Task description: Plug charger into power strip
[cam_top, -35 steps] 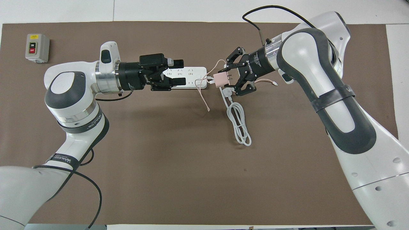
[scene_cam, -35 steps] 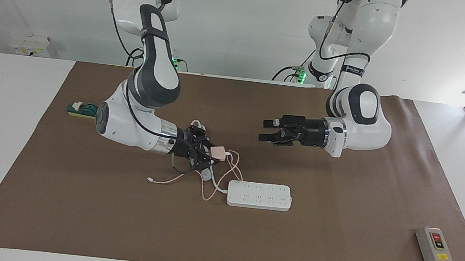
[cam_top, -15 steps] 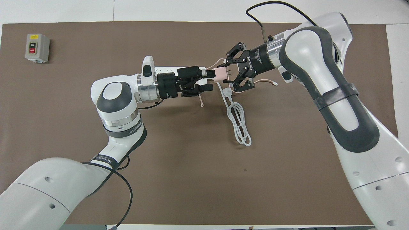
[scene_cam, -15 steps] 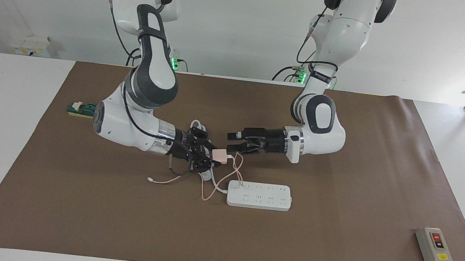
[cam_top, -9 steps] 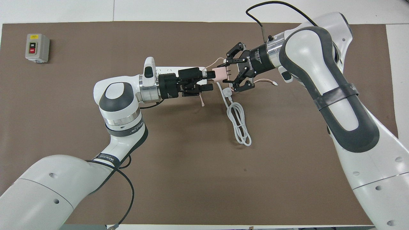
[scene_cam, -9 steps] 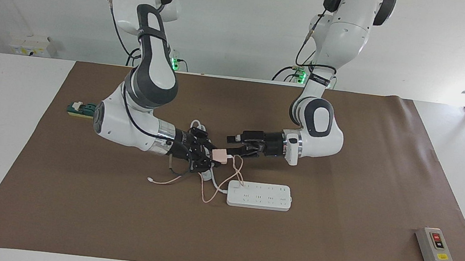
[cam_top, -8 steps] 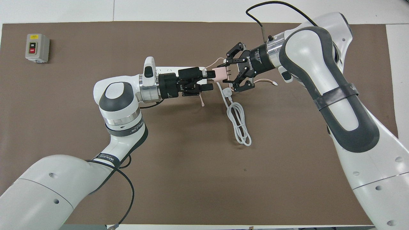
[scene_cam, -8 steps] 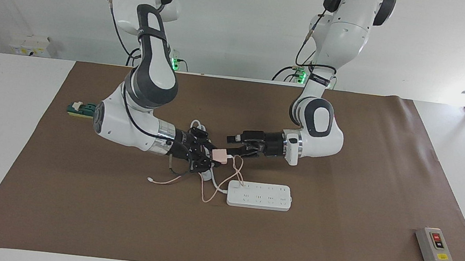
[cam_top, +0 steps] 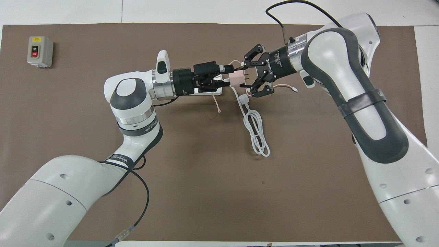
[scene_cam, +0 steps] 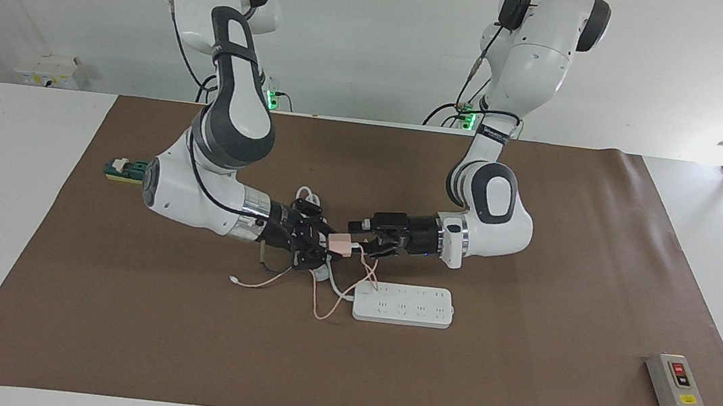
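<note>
While both arms meet mid-table:
Coiled cord [cam_top: 256, 132]: thick, white, looped, nearest the robots.
Right gripper [scene_cam: 324, 243]: clenched on the charger [scene_cam: 341, 244], a pale-pink cube with 2 metal prongs.
Left gripper [scene_cam: 363, 235]: fingers spread just short of the charger.
Power strip [scene_cam: 403, 304]: long white slab, just under both grippers.

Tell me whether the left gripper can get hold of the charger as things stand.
Not yet: the open left gripper has its fingertips just short of the pink charger, which the right gripper holds up by its prong end, body exposed.
</note>
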Available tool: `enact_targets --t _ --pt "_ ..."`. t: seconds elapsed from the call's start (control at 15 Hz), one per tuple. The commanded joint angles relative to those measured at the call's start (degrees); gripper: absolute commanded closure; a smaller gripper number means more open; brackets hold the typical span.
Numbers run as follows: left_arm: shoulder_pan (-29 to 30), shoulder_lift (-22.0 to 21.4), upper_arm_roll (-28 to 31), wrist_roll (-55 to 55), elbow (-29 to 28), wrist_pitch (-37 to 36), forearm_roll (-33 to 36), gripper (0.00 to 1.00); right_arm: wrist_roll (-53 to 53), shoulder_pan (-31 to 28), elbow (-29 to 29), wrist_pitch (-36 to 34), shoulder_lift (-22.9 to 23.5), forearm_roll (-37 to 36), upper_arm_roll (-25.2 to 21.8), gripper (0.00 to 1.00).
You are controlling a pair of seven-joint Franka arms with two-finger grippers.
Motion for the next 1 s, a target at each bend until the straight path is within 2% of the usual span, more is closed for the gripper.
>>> enact_targets --t 0.0,0.4,0.93 --pt "-0.87 1.85 0.43 1.30 3.18 0.02 -1.61 0.00 0.23 0.20 1.07 0.12 0.78 1.44 0.26 1.00" --pt "-1.57 4.30 0.08 4.54 5.12 -1.11 -3.70 0.00 0.23 0.20 1.07 0.21 0.77 1.53 0.26 1.00" --pt "-2.10 4.58 -0.10 6.49 4.42 -1.03 -5.39 0.00 0.14 0.11 1.07 0.21 0.78 1.62 0.26 1.00"
